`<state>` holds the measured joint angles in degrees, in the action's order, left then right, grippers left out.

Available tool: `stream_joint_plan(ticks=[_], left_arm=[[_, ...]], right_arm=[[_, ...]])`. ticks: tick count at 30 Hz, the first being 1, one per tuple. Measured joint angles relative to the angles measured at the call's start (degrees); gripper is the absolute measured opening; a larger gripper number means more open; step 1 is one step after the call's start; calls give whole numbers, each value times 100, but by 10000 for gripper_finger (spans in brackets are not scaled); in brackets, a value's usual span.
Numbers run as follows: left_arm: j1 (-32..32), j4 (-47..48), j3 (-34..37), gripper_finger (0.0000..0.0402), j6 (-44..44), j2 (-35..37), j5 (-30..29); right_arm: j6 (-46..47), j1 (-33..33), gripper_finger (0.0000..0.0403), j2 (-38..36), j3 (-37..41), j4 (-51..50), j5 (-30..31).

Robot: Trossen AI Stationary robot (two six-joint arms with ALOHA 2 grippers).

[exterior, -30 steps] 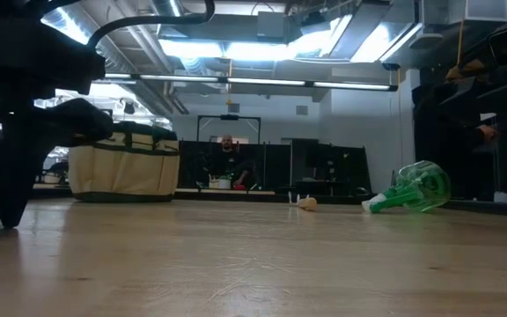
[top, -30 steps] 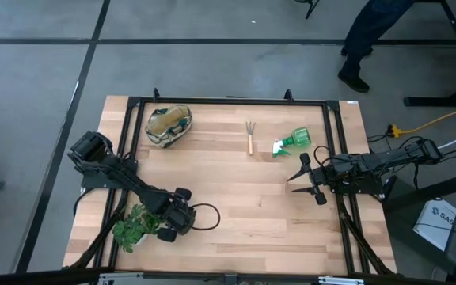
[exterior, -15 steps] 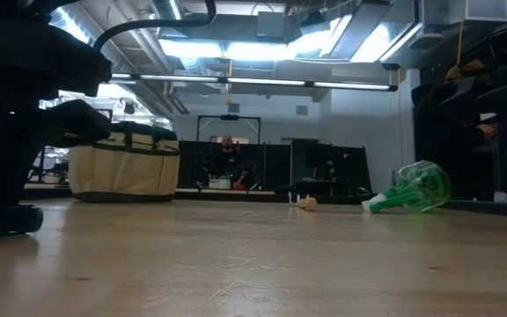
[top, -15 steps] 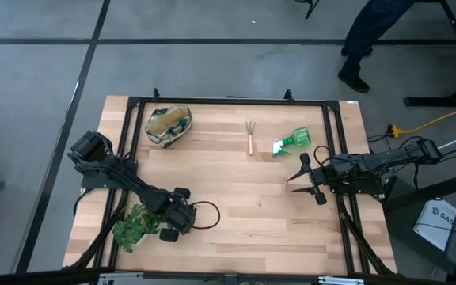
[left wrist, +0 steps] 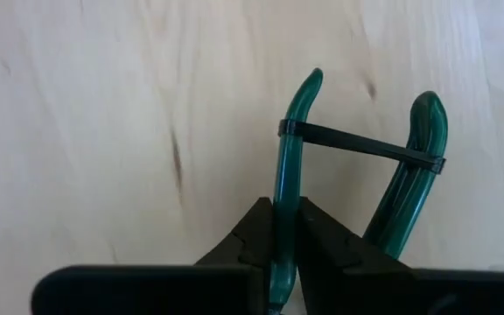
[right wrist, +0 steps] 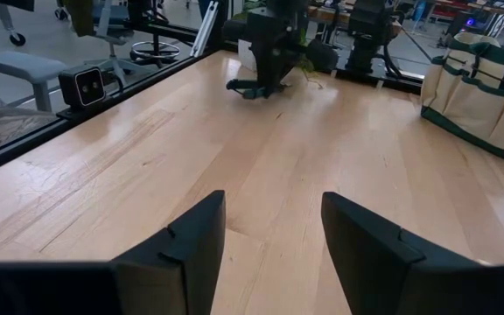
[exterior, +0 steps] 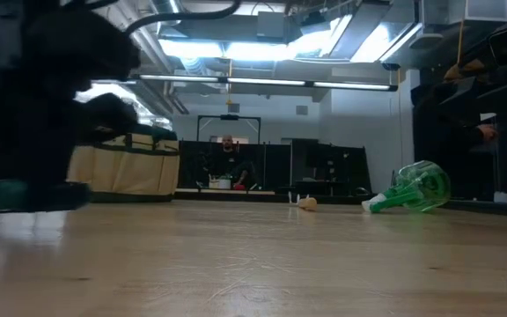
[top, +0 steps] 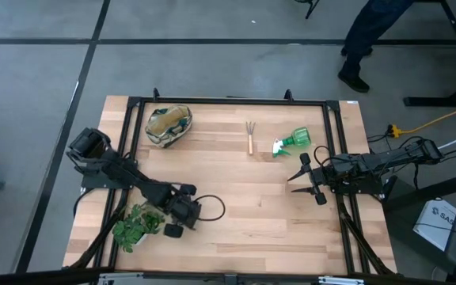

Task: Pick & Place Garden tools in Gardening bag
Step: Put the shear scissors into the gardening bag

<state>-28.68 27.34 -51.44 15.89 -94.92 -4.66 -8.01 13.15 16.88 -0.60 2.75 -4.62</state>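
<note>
My left gripper (top: 185, 214) is near the table's front left, beside the leafy plant (top: 137, 224), shut on pruning shears with dark green handles tied by a black band (left wrist: 361, 144). The left wrist view shows the shears (right wrist: 248, 87) just above the wood. The gardening bag (top: 169, 125) stands at the far left. The three-prong rake (top: 250, 136) and the green spray bottle (top: 294, 141) lie on the far part of the table. My right gripper (top: 301, 180) hovers open and empty at the right. No trowel shows. My left gripper pinches one green handle of the shears (left wrist: 287, 166) between its two fingers. The handle runs on ahead of the fingertips, and the second handle (left wrist: 414, 175) stands free beside it. The shears hang a little above the table.
The leafy plant lies close to my left arm at the table's front left corner. A black frame (top: 228, 101) runs around the table. Bare wood (top: 252, 206) lies between the two grippers. A person's legs (top: 366, 36) show beyond the far right edge.
My left gripper has risen a little from the table with the shears. It has moved toward the table's right edge and slightly toward the far edge, away from the plant. The shears, low at the tabletop before, are now lifted clear.
</note>
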Motion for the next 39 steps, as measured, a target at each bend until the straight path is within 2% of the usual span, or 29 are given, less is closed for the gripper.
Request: stream_joint_plan(ticks=[19, 24, 31, 39], left_arm=[[1344, -1539, -15, 26, -2141, 22, 1329], [1699, -1675, -91, 26, -2288, 27, 1331], [2041, -1694, -546, 26, -2444, 27, 1252], [2091, -2663, -1011, 26, -2320, 35, 359]], right_arm=[[0, 1, 193, 1, 0, 1, 0], [0, 0, 193, 0, 0, 2, 0], [0, 2, 193, 0, 0, 2, 0], [0, 2, 193, 2, 0, 0, 0]])
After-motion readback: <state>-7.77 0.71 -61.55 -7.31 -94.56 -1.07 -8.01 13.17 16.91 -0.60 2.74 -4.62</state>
